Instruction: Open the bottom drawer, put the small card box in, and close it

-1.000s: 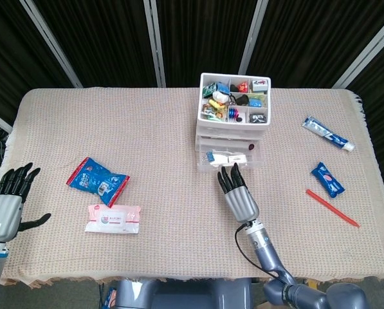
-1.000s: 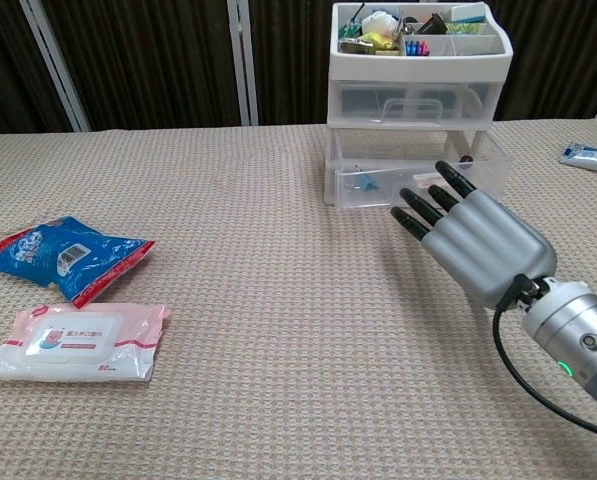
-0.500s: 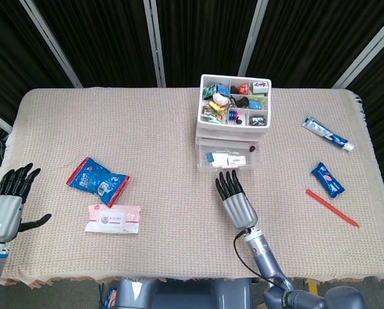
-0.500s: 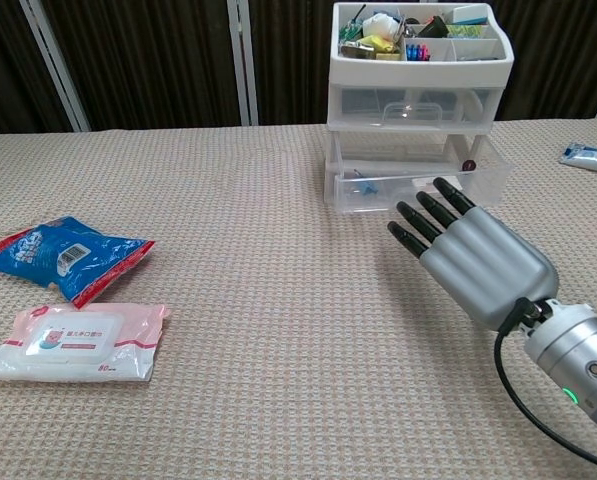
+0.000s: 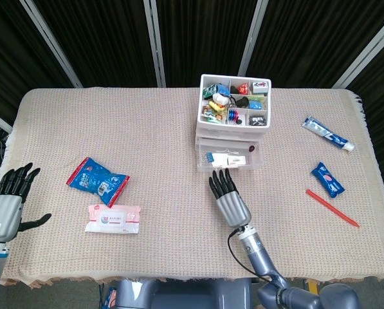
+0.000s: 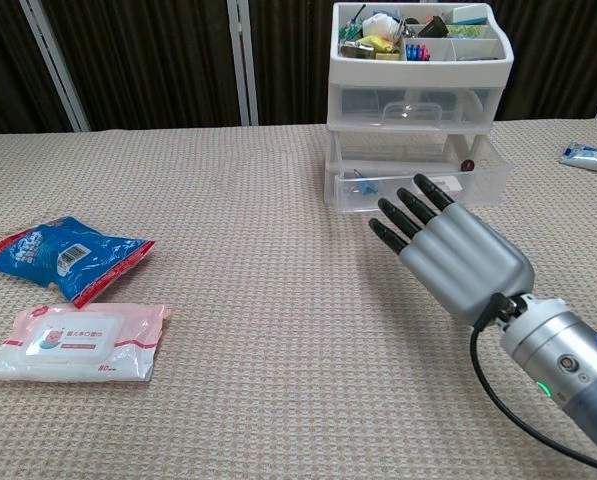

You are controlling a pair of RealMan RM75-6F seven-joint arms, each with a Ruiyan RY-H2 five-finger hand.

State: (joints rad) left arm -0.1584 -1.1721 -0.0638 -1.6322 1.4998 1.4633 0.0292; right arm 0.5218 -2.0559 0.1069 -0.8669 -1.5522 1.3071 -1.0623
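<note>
Table: beige woven cloth (image 5: 166, 129).
Right hand (image 5: 229, 199): flat, fingers spread, empty, near the open bottom drawer (image 5: 230, 158).
Left hand (image 5: 8, 201): spread, empty, far left.

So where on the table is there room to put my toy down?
The woven beige tablecloth lies bare between the blue snack packet and the white drawer organizer. It is crowded on the right side, around the toothpaste tube, small blue packet and red stick.
</note>
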